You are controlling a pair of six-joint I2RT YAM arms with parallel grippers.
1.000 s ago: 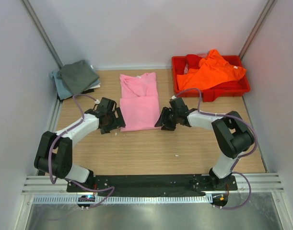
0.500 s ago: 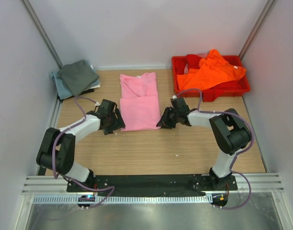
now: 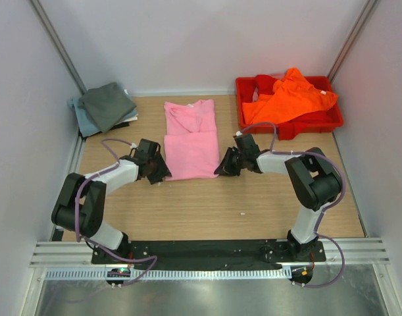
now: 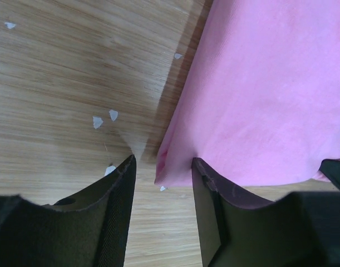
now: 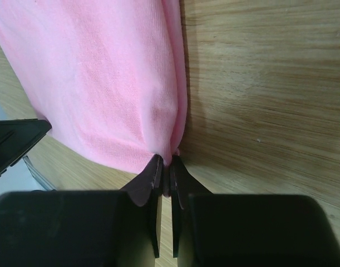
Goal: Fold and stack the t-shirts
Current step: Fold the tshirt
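Pink t-shirt (image 3: 191,141) edge in tight right jaws, corner between parted left jaws.

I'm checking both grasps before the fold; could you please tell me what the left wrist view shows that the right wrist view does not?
Only the left wrist view: the left gripper with its fingers apart on either side of the pink t-shirt corner, and white specks on the table. Only the right wrist view: the right gripper pinched shut on the shirt's corner. Both: the pink shirt lying on the wooden table.
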